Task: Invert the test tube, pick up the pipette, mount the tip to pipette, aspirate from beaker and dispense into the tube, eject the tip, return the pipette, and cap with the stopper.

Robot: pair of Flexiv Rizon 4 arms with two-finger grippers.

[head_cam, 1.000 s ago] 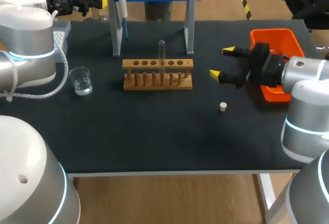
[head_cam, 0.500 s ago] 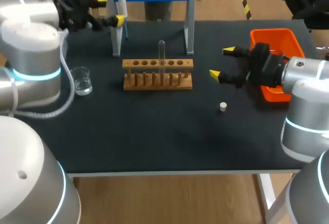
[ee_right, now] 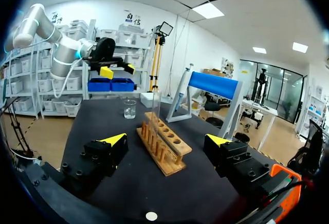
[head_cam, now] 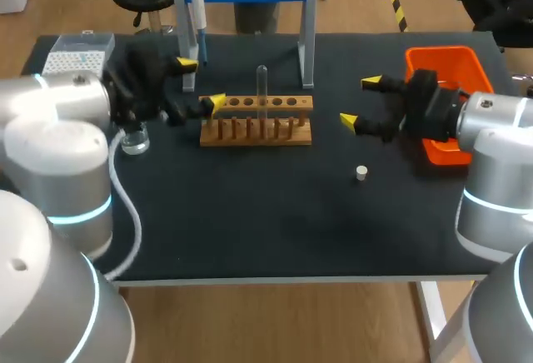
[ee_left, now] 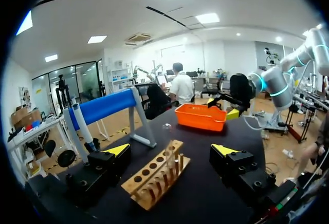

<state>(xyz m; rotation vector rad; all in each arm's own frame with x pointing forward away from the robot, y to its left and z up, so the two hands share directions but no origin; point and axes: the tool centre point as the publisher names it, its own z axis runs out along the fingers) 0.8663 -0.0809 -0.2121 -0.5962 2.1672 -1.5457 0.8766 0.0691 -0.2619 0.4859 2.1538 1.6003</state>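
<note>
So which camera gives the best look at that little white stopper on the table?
The head view: the stopper stands whole and alone on the table, clear of the wooden rack. The right wrist view catches it only as a small disc under its own tool. The left wrist view does not show it.

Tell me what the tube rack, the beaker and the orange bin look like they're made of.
The rack looks like wood: light brown, matte, with drilled holes and round pegs. The beaker is clear with bright glints, so probably glass, though clear plastic can't be ruled out. The orange bin is likely plastic: one even bright colour and a smooth moulded rim.
</note>
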